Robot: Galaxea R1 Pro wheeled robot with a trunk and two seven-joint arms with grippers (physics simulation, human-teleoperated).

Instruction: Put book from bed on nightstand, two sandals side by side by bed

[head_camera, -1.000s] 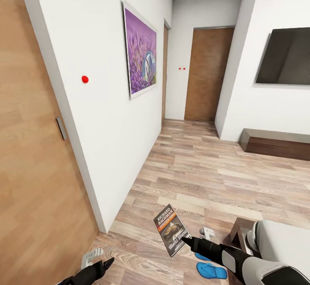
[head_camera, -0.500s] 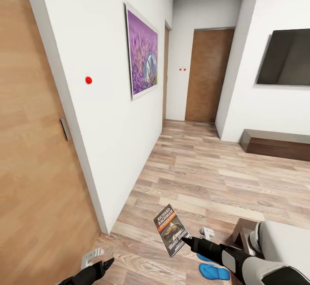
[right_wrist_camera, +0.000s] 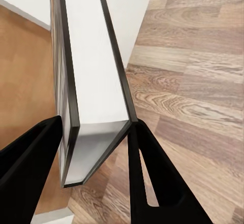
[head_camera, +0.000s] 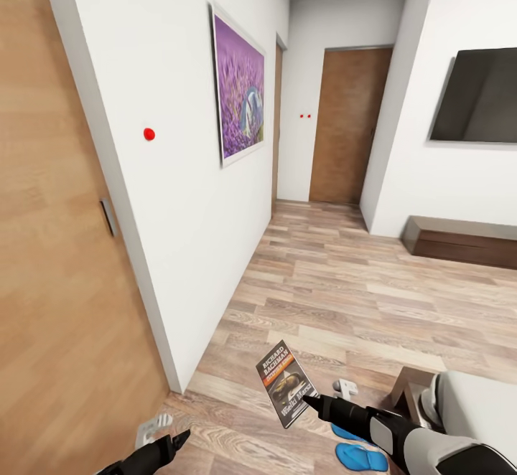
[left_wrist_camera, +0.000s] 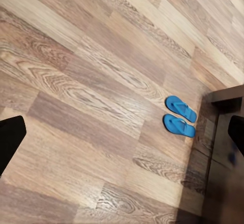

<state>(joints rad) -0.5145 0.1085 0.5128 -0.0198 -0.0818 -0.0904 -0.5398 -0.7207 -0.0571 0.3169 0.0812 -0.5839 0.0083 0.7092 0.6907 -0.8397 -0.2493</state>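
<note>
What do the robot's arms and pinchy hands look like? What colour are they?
The right gripper is glossy black and tapers to a point, on an arm with a grey band and rounded white shell. The left gripper is black too. Up close, the fingers are flat black blades. No cables or markings show.

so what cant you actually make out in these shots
- Sandals, head view: the right arm crosses one.
- Bed, head view: cut off by the frame edge.
- Book cover, right wrist view: seen edge-on between the fingers.
- Left gripper, left wrist view: only fingertips at the frame edges.
</note>
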